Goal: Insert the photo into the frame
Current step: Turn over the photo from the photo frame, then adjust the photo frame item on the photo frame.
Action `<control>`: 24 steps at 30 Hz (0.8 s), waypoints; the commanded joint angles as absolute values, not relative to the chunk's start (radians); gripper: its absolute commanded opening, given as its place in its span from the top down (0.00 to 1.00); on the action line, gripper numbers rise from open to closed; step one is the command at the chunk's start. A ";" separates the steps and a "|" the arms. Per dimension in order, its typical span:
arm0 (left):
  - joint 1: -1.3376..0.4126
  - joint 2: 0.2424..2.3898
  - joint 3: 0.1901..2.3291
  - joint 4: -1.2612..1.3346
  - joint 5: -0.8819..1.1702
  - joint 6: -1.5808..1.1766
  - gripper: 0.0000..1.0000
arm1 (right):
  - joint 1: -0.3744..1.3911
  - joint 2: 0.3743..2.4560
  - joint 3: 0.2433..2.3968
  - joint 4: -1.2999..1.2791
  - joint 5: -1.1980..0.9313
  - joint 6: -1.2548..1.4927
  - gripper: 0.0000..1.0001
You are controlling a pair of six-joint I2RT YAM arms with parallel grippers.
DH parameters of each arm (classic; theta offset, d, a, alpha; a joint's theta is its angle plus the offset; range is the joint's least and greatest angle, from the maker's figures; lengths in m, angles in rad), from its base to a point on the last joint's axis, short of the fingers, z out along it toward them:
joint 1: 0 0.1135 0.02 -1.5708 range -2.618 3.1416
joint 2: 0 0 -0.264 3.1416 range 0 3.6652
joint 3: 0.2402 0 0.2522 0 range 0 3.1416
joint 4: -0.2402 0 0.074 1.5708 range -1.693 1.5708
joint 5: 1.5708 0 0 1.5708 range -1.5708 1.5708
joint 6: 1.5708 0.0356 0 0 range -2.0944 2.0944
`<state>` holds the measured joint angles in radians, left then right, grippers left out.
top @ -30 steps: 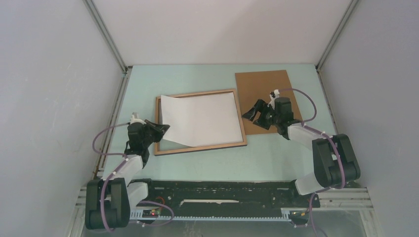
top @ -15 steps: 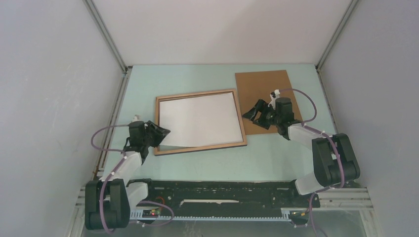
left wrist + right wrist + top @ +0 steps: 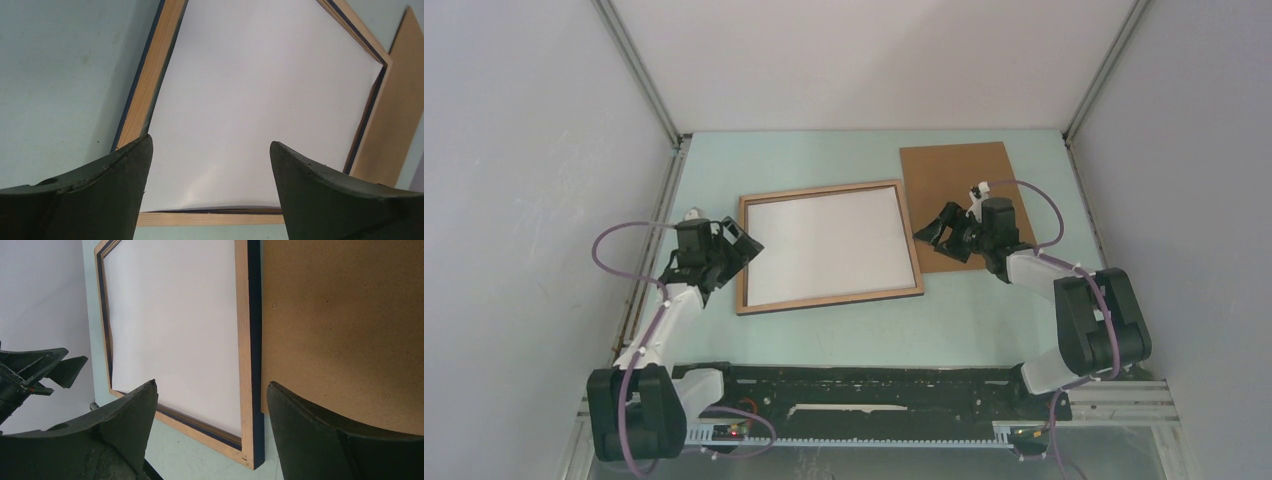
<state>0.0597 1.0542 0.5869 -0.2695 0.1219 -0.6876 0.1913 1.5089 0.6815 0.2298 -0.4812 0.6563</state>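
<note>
Inside the frame (image 3: pixel 829 301), the photo (image 3: pixel 829 245) lies back-up, long axis left-right; both pincers (image 3: pixel 739 252) (image 3: pixel 927 230) wide.

photo (image 3: pixel 829 246): white back up, inside | frame (image 3: pixel 742 255): wood-brown, flat

No writing, label, brand or number can be read in any view. The photo (image 3: pixel 829 245) shows only a plain white face. Tiny red specks on the black base rail (image 3: pixel 874 385), at about 7 o'clock, might be markings, too small to tell.
</note>
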 commanded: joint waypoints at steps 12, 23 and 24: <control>-0.126 1.015 0.567 -0.411 0.049 -0.761 0.02 | 0.189 1.520 0.681 0.277 -0.498 0.654 0.13; -0.141 1.213 0.589 -0.339 0.067 -0.810 0.01 | 0.189 1.520 0.681 0.278 -0.505 0.652 0.13; -0.141 1.223 0.595 -0.335 0.058 -0.810 0.01 | 0.189 1.521 0.681 0.278 -0.506 0.651 0.13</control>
<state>-0.1390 1.1896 0.5510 -0.3611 0.0784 -0.7795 0.1913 1.5166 0.6815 0.2382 -0.4992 0.6563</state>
